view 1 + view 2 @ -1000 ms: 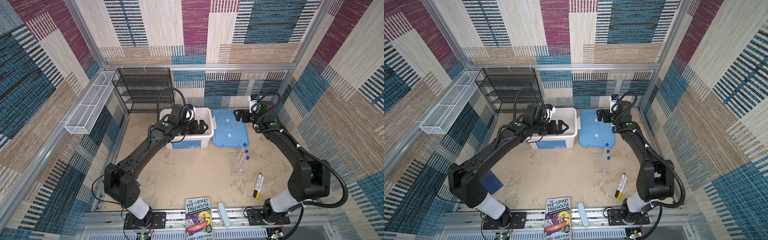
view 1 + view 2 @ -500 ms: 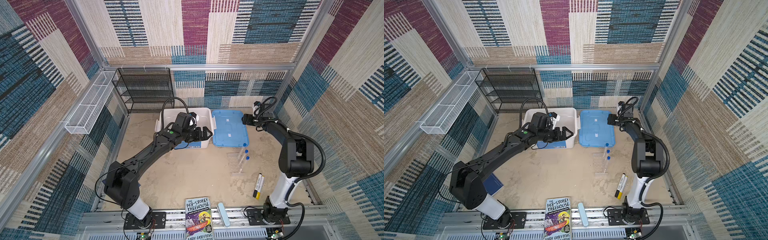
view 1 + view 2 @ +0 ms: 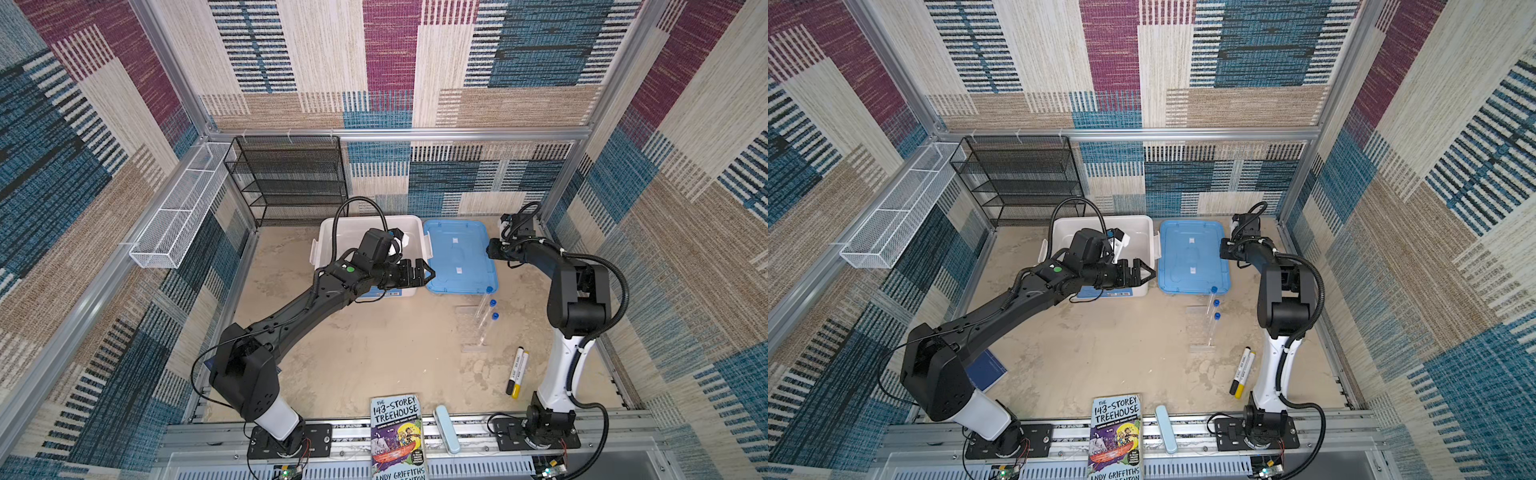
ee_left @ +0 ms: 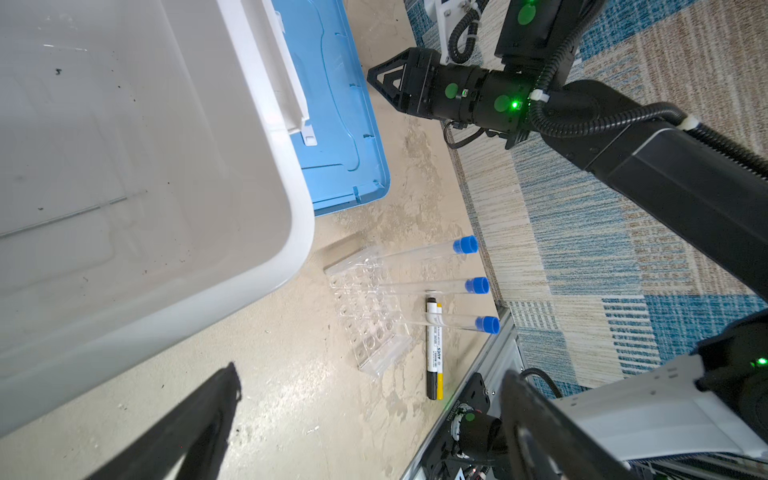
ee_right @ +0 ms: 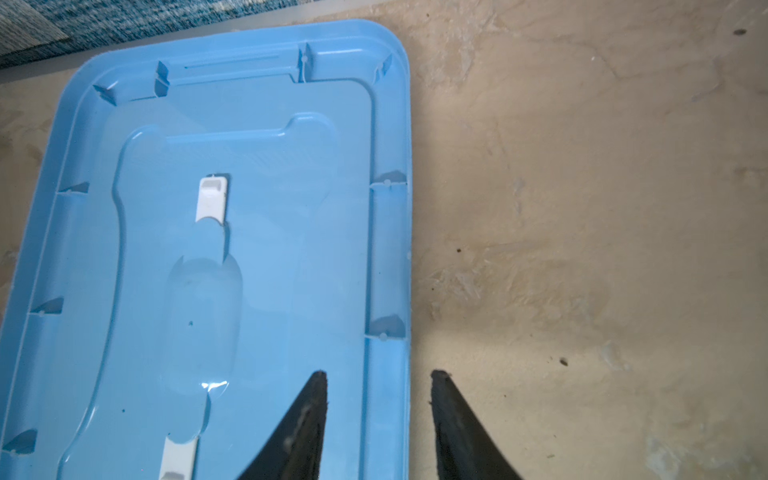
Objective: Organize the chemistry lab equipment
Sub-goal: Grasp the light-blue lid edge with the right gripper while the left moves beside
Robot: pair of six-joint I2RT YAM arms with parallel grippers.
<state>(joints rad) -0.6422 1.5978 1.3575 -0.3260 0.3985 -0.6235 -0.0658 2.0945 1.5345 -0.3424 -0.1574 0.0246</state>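
Hovering at a corner of the white plastic bin, the left tool gapes wide.
To its right, three blue-capped clear tubes stand in the clear rack on the counter, just before the blue plastic lid. The right tool, prongs apart astride the lid's rim, looks nearer.

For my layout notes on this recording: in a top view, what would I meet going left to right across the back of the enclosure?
white wire-mesh basket → black wire-mesh shelf rack → white plastic storage bin → light blue plastic lid
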